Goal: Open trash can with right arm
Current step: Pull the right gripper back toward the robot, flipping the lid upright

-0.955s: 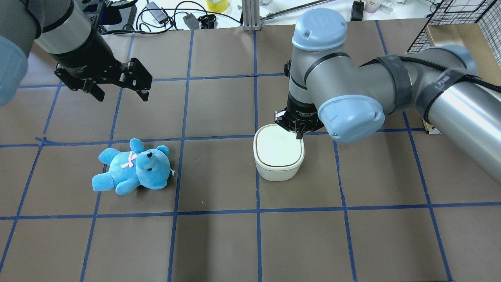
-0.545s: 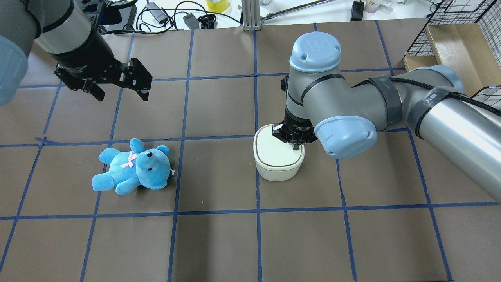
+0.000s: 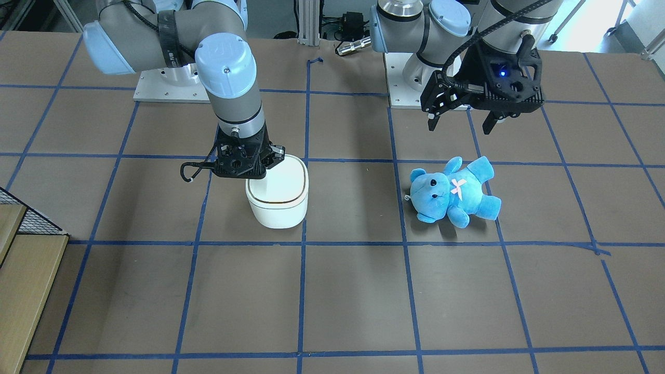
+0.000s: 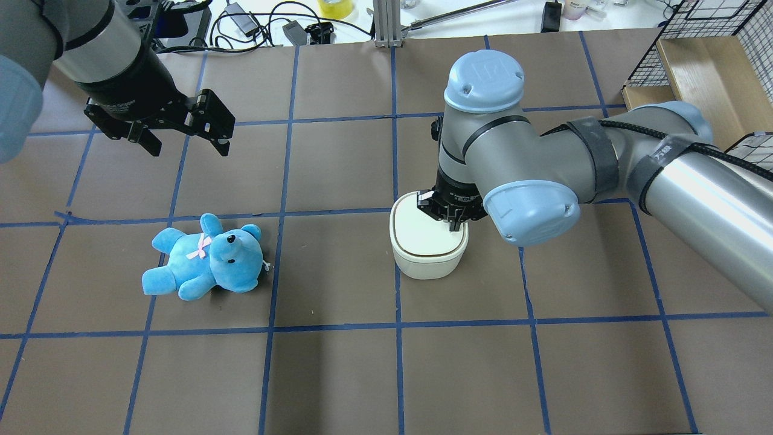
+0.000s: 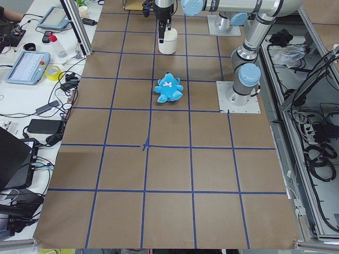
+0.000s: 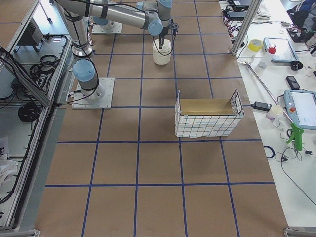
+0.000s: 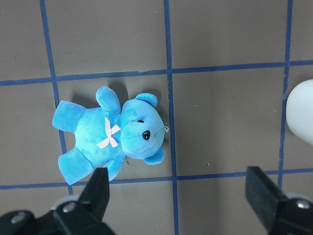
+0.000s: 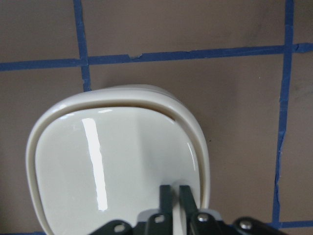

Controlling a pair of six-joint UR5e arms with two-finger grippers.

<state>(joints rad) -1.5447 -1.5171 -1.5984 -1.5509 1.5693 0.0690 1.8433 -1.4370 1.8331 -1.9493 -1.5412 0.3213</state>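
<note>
The white trash can (image 4: pixel 427 249) stands mid-table, lid down; it also shows in the front view (image 3: pixel 279 203) and the right wrist view (image 8: pixel 112 166). My right gripper (image 4: pixel 452 222) is shut, fingertips together, pressing on the lid near its right edge; the right wrist view shows the shut fingers (image 8: pixel 167 196) on the lid. The dark seam looks wider at the lid's far edge. My left gripper (image 4: pixel 184 142) is open and empty, hovering above the table behind the blue teddy bear (image 4: pixel 205 260).
The teddy bear (image 3: pixel 452 192) lies on its back left of the trash can, seen below the left gripper (image 7: pixel 181 196) in its wrist view. A wire basket with a wooden base (image 4: pixel 706 42) stands at the far right. Cables and tools lie beyond the far edge.
My right gripper has moved from the lid's far right corner inward and down onto the lid. The left arm, the bear and the trash can have stayed put.
</note>
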